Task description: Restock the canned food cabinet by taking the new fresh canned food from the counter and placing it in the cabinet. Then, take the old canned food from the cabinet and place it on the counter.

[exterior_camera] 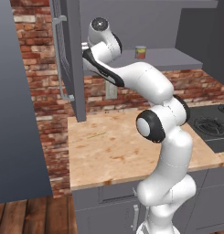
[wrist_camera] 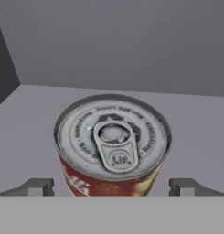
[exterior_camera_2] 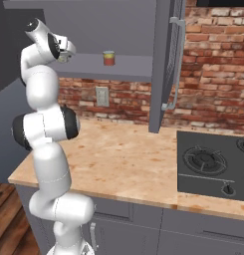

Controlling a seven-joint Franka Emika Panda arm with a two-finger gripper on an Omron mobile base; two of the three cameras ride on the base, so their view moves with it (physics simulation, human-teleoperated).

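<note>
claw (wrist_camera: 112,186): jaws wide apart, clamped on nothing; the two tips stand either side of the new fresh canned food (wrist_camera: 113,146) in the hand view, with clear gaps to the label on both sides. that can stands upright on the cabinet shelf (wrist_camera: 200,119), pull-tab lid up, well in from the front edge and at the left end of the shelf in the right base view, hidden by the gripper. judgement: the first half of the task looks done, the can being in the cabinet, and the step in hand is getting the open claw away cleanly. recommended: keep the jaws apart, back straight out along the approach line so neither tip clips the can, and mind the open cabinet door (exterior_camera_2: 163,60) with its long bar handle (exterior_camera_2: 176,64) beside the arm's path. the old canned food is already in sight on the shelf for the next reach. surface (exterior_camera_2: 118,154): tan wood grain with brownish blotches, bare where visible, ample room for setting a can down. room: red brick wall (exterior_camera_2: 213,60) behind, a wall socket (exterior_camera_2: 101,96) under the shelf, black hob (exterior_camera_2: 213,164) set into the surface at one end, wooden floor (exterior_camera: 22,215) below.
</note>
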